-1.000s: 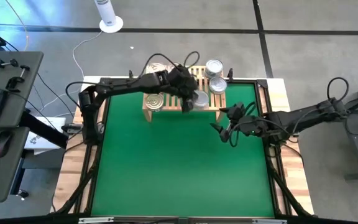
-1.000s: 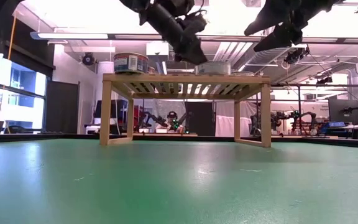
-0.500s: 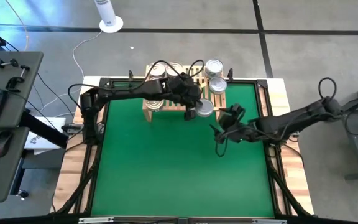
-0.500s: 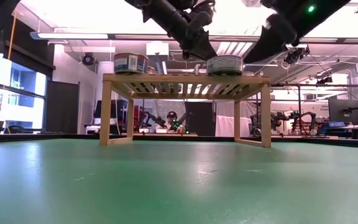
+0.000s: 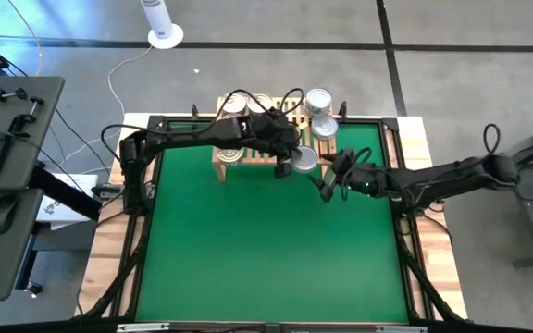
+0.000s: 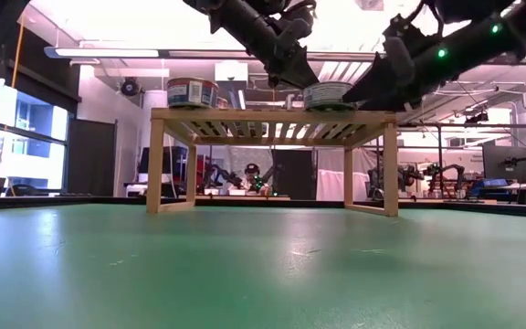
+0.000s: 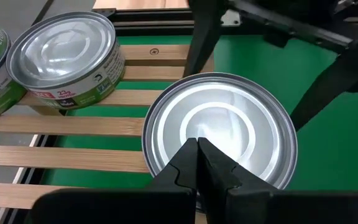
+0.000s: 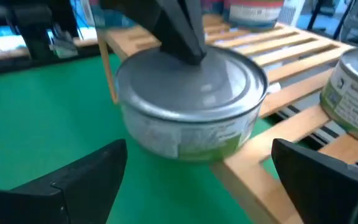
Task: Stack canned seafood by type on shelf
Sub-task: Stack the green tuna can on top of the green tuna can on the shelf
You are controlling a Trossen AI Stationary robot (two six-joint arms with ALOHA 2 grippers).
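A silver-topped tin of canned seafood stands at the near right corner of the light-wood shelf, partly over its edge. My left gripper is shut, its tips on the tin's top. My right gripper is open just right of the tin, one finger at each side and clear of it. On the shelf also stand tins at the left and silver tins at the far right. My left gripper presses its shut fingertips down on the tin's silver top, about at its middle. The fingers slant down from the table's left. The tin stands upright with its base on the slats at the shelf's corner.
The green mat lies open in front of the shelf. A second silver tin stands on the slats just beyond the pressed one. The shelf's right legs stand below my right gripper.
My left gripper, shut on top of the tin, has slid it along the slats toward the shelf's near right corner, then kept still. My right gripper, open throughout, has come down and in toward the tin from the table's right.
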